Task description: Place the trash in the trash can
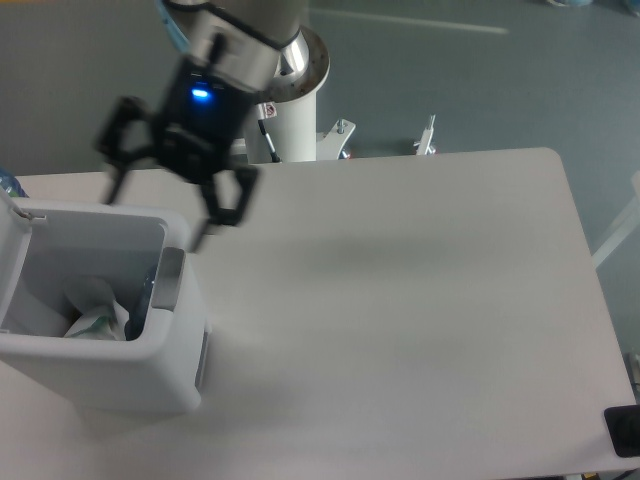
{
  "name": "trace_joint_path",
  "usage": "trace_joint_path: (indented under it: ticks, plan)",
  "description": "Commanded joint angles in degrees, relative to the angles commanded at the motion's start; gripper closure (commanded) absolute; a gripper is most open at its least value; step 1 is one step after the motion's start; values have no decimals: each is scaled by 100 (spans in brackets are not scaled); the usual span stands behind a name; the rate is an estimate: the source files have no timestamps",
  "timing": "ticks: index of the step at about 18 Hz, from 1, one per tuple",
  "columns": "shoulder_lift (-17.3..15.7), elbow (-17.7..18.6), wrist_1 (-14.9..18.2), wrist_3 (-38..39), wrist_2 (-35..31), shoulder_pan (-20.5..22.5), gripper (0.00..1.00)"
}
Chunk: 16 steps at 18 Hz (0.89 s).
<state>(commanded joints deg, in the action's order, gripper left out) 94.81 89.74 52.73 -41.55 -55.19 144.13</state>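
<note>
The white trash can (150, 385) stands at the left front of the table with its lid (12, 250) swung open to the left. Inside it lies the crumpled white wrapper (98, 318), and a bluish clear piece, the crushed bottle (146, 290), leans against the right inner wall. My gripper (158, 215) hangs just above the can's back right rim. Its black fingers are spread wide apart and hold nothing. The image of the gripper is motion-blurred.
The robot's white base column (290, 120) stands behind the table's back edge, with metal clamps (430, 135) beside it. A dark object (625, 430) sits at the table's front right corner. The white tabletop (420, 300) stretches to the right of the can.
</note>
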Motion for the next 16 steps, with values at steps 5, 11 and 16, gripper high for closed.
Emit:
trace_joint_path:
  ticks: [5, 11, 16]
  plan:
    - [792, -133, 114, -940, -1640, 484, 0]
    - [1240, -168, 641, -2003, -2549, 1195, 0]
    - [1628, -308, 712, -3032, -3473, 1196, 0]
